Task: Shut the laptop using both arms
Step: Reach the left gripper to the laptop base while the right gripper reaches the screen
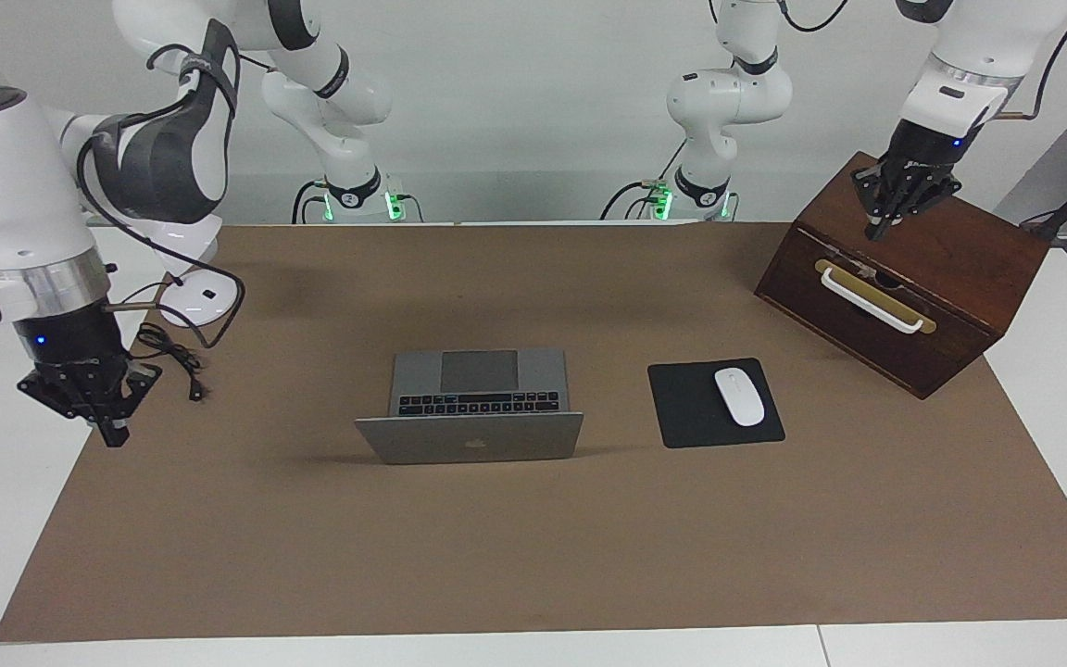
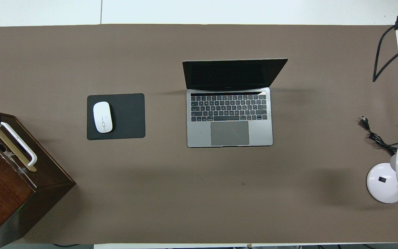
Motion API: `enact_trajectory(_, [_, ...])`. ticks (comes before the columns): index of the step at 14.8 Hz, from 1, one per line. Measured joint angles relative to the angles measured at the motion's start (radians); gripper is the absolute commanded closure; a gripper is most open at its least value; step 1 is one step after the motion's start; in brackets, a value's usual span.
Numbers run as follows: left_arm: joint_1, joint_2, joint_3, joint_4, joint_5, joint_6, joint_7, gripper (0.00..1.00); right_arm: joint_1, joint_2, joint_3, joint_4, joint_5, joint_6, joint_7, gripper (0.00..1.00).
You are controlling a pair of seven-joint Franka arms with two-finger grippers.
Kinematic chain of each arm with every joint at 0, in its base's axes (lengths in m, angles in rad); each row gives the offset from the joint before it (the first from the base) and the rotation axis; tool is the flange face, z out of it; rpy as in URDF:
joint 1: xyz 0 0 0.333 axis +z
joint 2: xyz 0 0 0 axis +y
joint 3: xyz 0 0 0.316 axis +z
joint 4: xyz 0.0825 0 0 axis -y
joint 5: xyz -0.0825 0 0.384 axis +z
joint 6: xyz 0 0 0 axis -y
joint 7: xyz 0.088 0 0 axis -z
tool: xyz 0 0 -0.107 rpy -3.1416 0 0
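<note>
Silver-grey laptop sits open mid-surface beside the mouse pad, untouched; left pincer above the wooden drawer box and right pincer at the brown mat's edge, both empty, fingertips together.

open laptop, mouse pad, wooden box

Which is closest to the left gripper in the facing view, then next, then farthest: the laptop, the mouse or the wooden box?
From the left gripper:
1. Wooden box, right under the gripper, at the left arm's end of the table.
2. Mouse, on its black pad, beside the laptop.
3. Laptop, open, mid-table.
</note>
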Motion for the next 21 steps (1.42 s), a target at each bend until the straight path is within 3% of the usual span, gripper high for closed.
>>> enact_trajectory(5, [-0.083,0.000,-0.007,-0.031,-0.001,0.046,0.021,1.00,0.069,0.093,0.001,0.085,0.000,0.063,0.115,1.00])
enact_trajectory(8, [-0.129,-0.009,-0.009,-0.089,-0.036,0.159,0.021,1.00,0.131,0.145,0.000,0.138,0.000,0.089,0.201,1.00])
enact_trajectory(12, [-0.176,-0.063,-0.010,-0.245,-0.136,0.381,0.025,1.00,0.197,0.192,-0.003,0.165,-0.004,0.131,0.300,1.00])
enact_trajectory(17, [-0.289,-0.147,-0.010,-0.455,-0.156,0.650,0.025,1.00,0.299,0.222,-0.005,0.186,-0.100,0.152,0.504,1.00])
enact_trajectory(21, [-0.406,-0.170,-0.011,-0.593,-0.157,0.852,0.025,1.00,0.360,0.241,-0.008,0.198,-0.115,0.152,0.587,1.00])
